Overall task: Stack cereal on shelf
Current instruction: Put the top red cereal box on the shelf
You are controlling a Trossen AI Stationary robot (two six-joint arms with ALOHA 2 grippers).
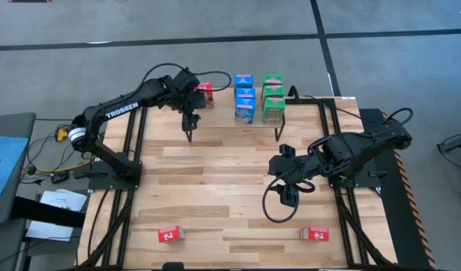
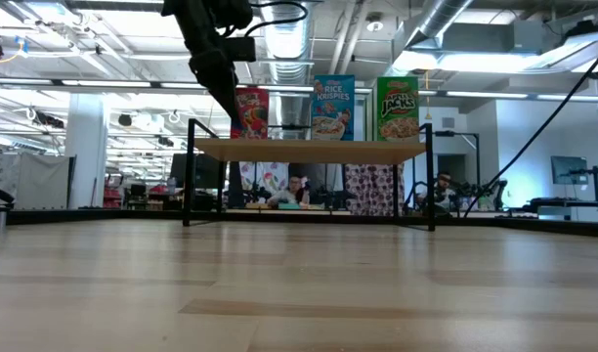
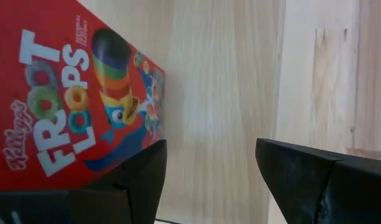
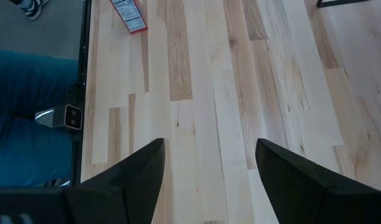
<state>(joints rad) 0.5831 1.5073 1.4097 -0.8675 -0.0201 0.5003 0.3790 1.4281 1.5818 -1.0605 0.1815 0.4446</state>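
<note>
The left gripper (image 1: 194,98) is up at the shelf (image 1: 223,113), right at the far left end of its light wood top, and its fingers are spread apart. The red Froot Loops box (image 3: 72,106) sits just beside one finger (image 3: 137,177) in the left wrist view, bare shelf wood showing in the gap between the two fingers, so nothing is pinched. From above, that red box (image 1: 205,95) stands on the shelf's left end, touching or nearly touching the gripper; which of the two cannot be told. From table height it stands upright (image 2: 250,111) with the dark arm crossing in front of it.

Next along the shelf is the blue stack (image 1: 244,98), then the green stack (image 1: 272,96), both well clear of the left gripper. At table level the Rice Krispies front (image 2: 332,108) and the green Apple Jacks front (image 2: 398,109) face the camera.

The right gripper (image 1: 288,194) hangs over the middle right of the table (image 1: 215,196), fingers spread, only bare planks between them. Two more red boxes lie flat near the table's near edge, one left (image 1: 171,235), one right (image 1: 315,234), both apart from the right gripper.
</note>
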